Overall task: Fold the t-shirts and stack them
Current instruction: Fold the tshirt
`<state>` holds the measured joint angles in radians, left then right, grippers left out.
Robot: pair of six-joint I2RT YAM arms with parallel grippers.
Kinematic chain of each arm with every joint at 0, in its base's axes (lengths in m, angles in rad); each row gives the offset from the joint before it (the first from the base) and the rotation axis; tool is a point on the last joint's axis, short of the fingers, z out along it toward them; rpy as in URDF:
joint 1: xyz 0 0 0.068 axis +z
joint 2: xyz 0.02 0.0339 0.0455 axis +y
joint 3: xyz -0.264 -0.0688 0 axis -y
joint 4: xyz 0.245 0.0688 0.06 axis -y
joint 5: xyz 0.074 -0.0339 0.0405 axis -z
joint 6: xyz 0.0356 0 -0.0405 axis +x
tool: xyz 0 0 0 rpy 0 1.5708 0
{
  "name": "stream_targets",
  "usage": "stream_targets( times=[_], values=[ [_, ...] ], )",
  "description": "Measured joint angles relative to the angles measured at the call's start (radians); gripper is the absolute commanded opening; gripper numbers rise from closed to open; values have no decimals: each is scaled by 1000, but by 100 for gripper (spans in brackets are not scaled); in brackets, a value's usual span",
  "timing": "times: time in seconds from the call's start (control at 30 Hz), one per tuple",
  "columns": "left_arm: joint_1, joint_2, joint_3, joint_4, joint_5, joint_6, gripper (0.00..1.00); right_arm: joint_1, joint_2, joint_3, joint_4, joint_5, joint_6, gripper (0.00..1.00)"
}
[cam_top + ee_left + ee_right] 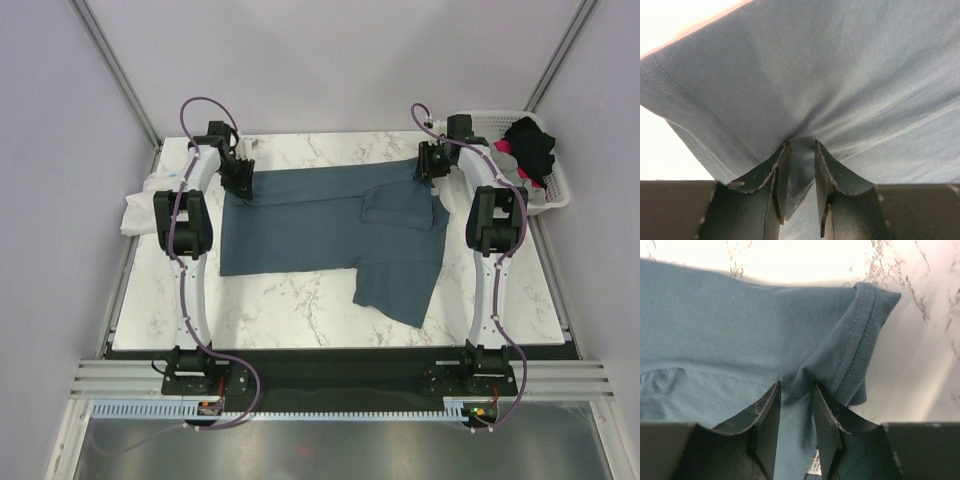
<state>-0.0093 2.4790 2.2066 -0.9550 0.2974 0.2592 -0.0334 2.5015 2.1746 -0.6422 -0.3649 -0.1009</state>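
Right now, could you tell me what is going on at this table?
Both arms are handling the slate-blue t-shirt, which lies spread on the marble table. The left gripper is shut on a pinch of cloth near the hem. The right gripper is shut on cloth beside a stitched cuff. Both hold the edge of the folded-over flap. A white garment lies at the table's left edge, and the basket at far right holds dark clothes.
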Motion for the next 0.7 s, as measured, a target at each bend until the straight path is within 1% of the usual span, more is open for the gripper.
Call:
stream_targets(
  times=[0.1, 0.17, 0.2, 0.27, 0.33, 0.37, 0.43, 0.47, 0.5, 0.53, 0.57, 0.6, 0.63, 0.7],
  values=[
    [-16, -28, -37, 17, -16, 0, 35, 0, -18, -24, 6, 2, -5, 41],
    [-33, -90, -119, 20, -27, 0, 35, -2, -68, -91, 3, 1, -18, 43],
    [-44, -144, -180, 23, -33, 0, 35, -3, -94, -122, 1, -2, -27, 43],
    [-69, -269, -288, 5, -34, 0, 35, -6, -177, -200, -7, -18, -52, 44],
    [-109, -448, -410, 6, -32, 0, 36, -9, -285, -274, -8, -49, -90, 45],
    [-129, -524, -446, -1, -29, 0, 36, -9, -332, -298, -12, -59, -106, 48],
    [-182, -727, -544, 13, -21, 2, 38, -8, -475, -378, 6, -80, -164, 49],
    [-209, -821, -582, 10, -5, 5, 44, -4, -549, -419, 8, -85, -190, 50],
    [-229, -909, -620, 15, 12, 11, 47, 1, -618, -458, 17, -91, -218, 50],
    [-235, -984, -654, 8, 36, 17, 57, 10, -694, -502, 23, -96, -245, 50],
    [-234, -1036, -679, 5, 55, 22, 70, 21, -767, -553, 28, -98, -272, 51],
    [-227, -1093, -709, 2, 73, 29, 73, 37, -839, -609, 38, -99, -302, 51],
    [-219, -1137, -735, -6, 90, 28, 87, 52, -893, -652, 36, -98, -326, 59],
    [-207, -1192, -758, -47, 115, 33, 96, 103, -1022, -771, 37, -78, -377, 69]
  ],
)
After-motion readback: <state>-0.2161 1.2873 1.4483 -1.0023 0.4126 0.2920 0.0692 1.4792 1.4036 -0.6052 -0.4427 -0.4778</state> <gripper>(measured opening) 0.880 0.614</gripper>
